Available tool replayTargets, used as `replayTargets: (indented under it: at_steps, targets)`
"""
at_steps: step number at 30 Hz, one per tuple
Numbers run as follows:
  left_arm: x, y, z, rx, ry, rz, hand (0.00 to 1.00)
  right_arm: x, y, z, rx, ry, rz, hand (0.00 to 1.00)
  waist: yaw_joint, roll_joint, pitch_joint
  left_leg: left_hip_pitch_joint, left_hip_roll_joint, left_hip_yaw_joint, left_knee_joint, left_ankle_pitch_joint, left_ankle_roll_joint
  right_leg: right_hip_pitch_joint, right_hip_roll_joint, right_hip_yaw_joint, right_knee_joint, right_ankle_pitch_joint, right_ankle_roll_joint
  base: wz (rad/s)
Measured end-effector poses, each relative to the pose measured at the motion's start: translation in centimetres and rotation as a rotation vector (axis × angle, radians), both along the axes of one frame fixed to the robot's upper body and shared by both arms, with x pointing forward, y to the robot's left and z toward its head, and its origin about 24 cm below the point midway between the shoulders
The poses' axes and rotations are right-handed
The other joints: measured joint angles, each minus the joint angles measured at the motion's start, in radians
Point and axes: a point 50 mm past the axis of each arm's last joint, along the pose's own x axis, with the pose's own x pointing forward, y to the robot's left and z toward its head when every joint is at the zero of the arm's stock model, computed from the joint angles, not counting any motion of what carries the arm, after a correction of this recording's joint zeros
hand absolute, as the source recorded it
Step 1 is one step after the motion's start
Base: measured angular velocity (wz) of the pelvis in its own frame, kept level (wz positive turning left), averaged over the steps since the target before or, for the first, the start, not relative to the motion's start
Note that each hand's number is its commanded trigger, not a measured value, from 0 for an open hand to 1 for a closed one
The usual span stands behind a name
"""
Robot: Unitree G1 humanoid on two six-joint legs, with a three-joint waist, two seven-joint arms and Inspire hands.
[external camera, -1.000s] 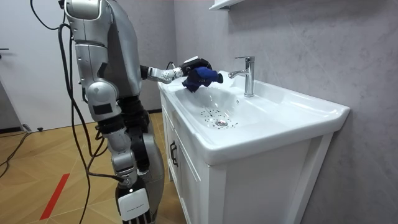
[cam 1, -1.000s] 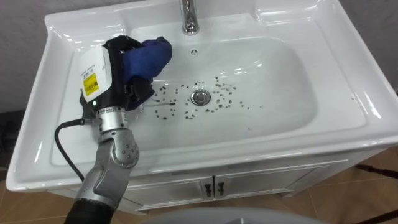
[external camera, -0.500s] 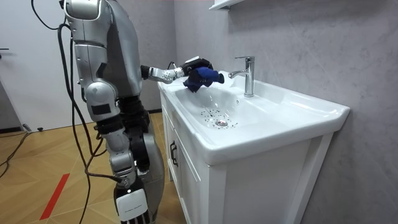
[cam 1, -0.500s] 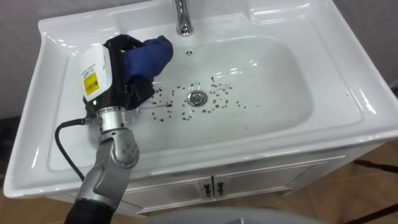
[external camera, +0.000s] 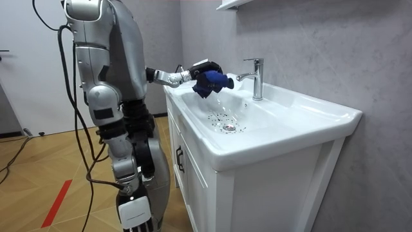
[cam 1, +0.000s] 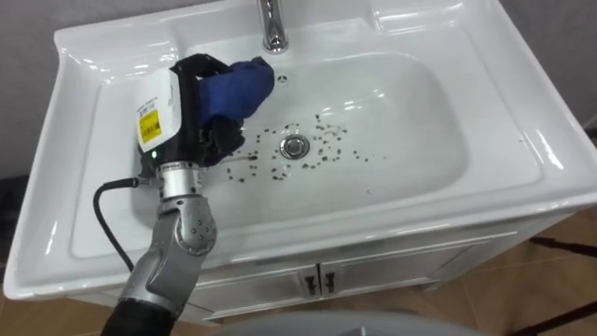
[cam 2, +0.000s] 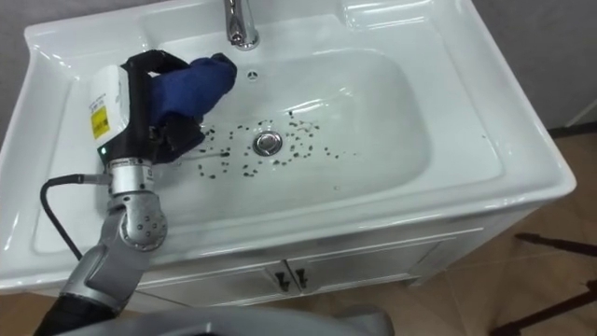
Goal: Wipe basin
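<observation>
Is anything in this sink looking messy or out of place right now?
Yes: small dark specks lie scattered over the white basin floor around the drain. The left robot hand grips a blue cloth, held up at the basin's left side.

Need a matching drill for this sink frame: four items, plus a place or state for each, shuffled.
Items:
1 blue cloth
2 faucet
3 drain
4 dark specks

Places or states:
A on the back rim of the basin
B scattered around the drain
C gripped in the left robot hand
D centre of the basin floor

Pairs: 1-C, 2-A, 3-D, 4-B
</observation>
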Motion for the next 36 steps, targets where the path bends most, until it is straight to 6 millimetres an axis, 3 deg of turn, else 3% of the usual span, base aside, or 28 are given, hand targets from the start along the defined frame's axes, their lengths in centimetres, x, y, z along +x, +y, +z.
replayTargets:
  at_steps: [11, 22, 36]
  targets:
    - [-1.1, 0.9, -4.4, 0.053, 0.297, -0.014, 1.0, -0.2, 0.0, 0.0, -0.005, 0.026, -0.001, 0.0, -0.002, 0.002, 0.0001, 0.0, 0.0, 0.004, 0.0, 0.0, 0.0, -0.005, 0.001, 0.005, 0.001, 0.0, 0.0, -0.01]
    - [-1.5, 1.9, -5.9, 0.137, 0.41, 0.03, 1.0, -0.1, -0.1, 0.1, -0.015, 0.014, -0.033, 0.0, -0.004, 0.011, -0.0067, 0.027, 0.0, 0.044, -0.002, 0.0, 0.0, -0.002, 0.003, 0.039, 0.014, -0.001, 0.001, -0.1]
    - [-0.9, 2.9, -7.1, 0.201, 0.572, 0.043, 1.0, -0.6, -0.2, 0.2, -0.022, 0.038, -0.048, 0.0, -0.012, 0.02, -0.012, 0.017, 0.005, 0.066, -0.004, -0.001, 0.0, -0.017, 0.006, 0.043, 0.017, 0.0, 0.0, -0.01]
